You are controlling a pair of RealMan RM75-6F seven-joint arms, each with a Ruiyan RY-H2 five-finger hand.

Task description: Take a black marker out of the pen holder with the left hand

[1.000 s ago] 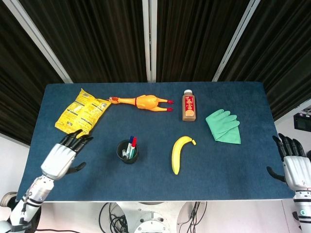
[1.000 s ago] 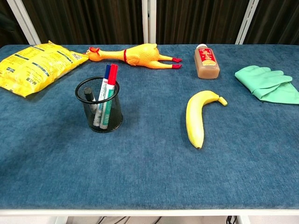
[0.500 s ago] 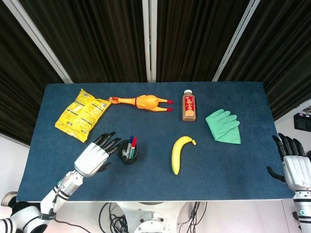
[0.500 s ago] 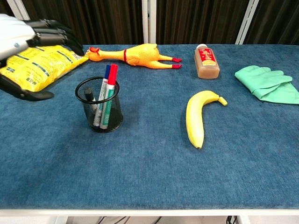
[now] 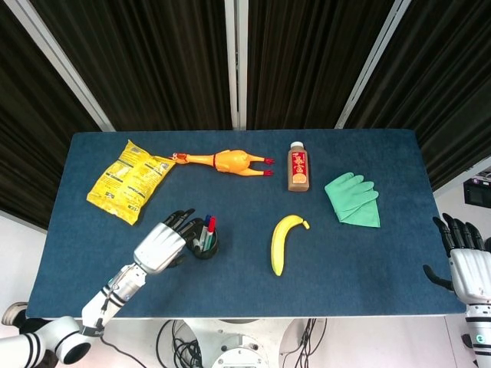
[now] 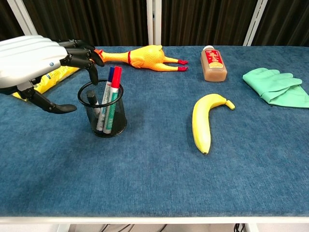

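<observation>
The blue table top [image 6: 145, 179] looks like soft, fuzzy cloth. The round black pen holder [image 6: 103, 116] is thin wire mesh, and the crinkly yellow snack bag [image 5: 129, 181] looks shiny. The left hand [image 6: 30, 60] has a smooth silver shell and black fingers [image 6: 79, 53].

A black mesh pen holder [image 6: 103, 112] stands upright at the chest view's left-centre, holding a short black marker [image 6: 93, 100] leaning against its left wall among coloured pens.

The left hand [image 6: 34, 60] has moved right, up to the holder [image 6: 103, 116]. Its fingertips [image 6: 91, 72] now hang over the rim.
</observation>
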